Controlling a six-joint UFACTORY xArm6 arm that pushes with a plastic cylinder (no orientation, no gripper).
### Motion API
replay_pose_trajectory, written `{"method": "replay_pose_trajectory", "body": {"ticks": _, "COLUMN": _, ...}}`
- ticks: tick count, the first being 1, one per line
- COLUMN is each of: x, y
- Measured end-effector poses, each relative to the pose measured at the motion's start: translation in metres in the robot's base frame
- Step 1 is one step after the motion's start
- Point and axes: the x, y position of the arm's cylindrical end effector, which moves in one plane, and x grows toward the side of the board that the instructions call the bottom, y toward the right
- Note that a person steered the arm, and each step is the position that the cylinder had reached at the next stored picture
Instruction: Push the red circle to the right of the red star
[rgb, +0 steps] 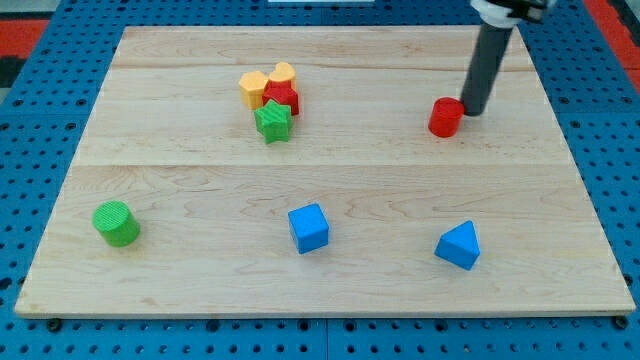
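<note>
The red circle (445, 117) sits on the wooden board at the view's upper right. My tip (473, 110) is just to its right, touching or nearly touching it. The red star (282, 98) lies at the upper middle-left, packed in a cluster with a green star (272, 121) below it, a yellow block (253, 89) at its left and another yellow block (283, 75) above it. The red circle is far to the right of the red star, at about the same height.
A green circle (116, 223) sits at the lower left. A blue cube (308, 228) is at the lower middle. A blue triangular block (458, 245) is at the lower right. The board (180, 160) lies on a blue perforated base.
</note>
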Motion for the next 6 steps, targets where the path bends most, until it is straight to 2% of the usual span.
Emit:
{"method": "replay_pose_trajectory", "body": {"ticks": 1, "x": 0.019, "y": -0.007}}
{"method": "replay_pose_trajectory", "body": {"ticks": 2, "x": 0.003, "y": -0.059}}
{"method": "replay_pose_trajectory", "body": {"ticks": 3, "x": -0.008, "y": -0.071}}
{"method": "replay_pose_trajectory", "body": {"ticks": 4, "x": -0.009, "y": -0.042}}
{"method": "replay_pose_trajectory", "body": {"ticks": 6, "x": -0.025, "y": -0.100}}
